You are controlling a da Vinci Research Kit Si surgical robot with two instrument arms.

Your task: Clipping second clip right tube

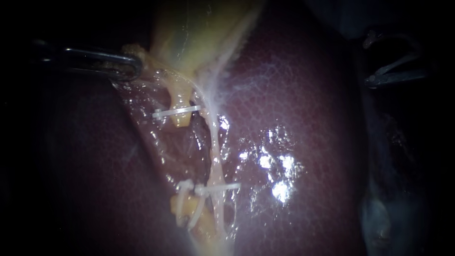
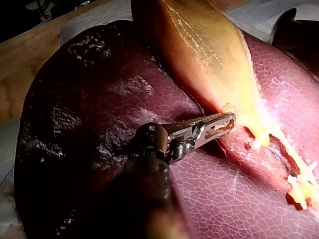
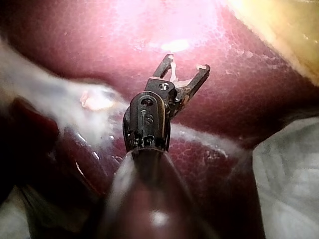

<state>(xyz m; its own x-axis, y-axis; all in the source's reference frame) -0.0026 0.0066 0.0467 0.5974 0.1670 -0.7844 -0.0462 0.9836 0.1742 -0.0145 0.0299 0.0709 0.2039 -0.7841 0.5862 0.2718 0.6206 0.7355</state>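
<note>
At two o'clock in the endoscope field the right instrument [image 3: 187,62], jaws apart, hangs well off the right tube [image 1: 215,142]; at ten, the left instrument [image 1: 135,64] clamps the gallbladder [image 1: 189,33], whose slipping could slacken that tube.

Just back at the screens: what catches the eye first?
Two white clips stand out: the upper clip on the yellow tube, the lower clip across the pale tube. My left instrument grips tissue at the edge of the gallbladder; my right instrument hovers open-jawed over the liver.

White cloth [image 2: 94,22] over a pale wooden bench [image 2: 17,84]
</note>
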